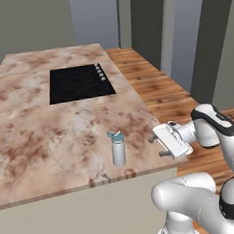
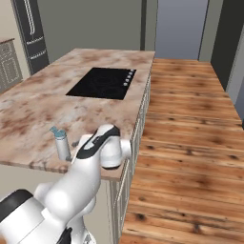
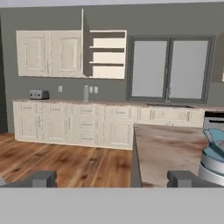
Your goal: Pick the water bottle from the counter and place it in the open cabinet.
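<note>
Left base view shows the gripper (image 1: 162, 146) spread wide, just beside the water bottle (image 1: 118, 150). It should slide sideways, centre the jaws around the bottle body, then squeeze gently.

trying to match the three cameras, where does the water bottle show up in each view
Left base view: water bottle stands upright near the counter's front edge, just left of the open gripper.
Right base view: lower left, near the counter edge, beside the arm's white wrist.
Hand view: cut off at the right edge, teal cap on top.
Shared landmark: the pinkish marble counter edge it stands near.
</note>
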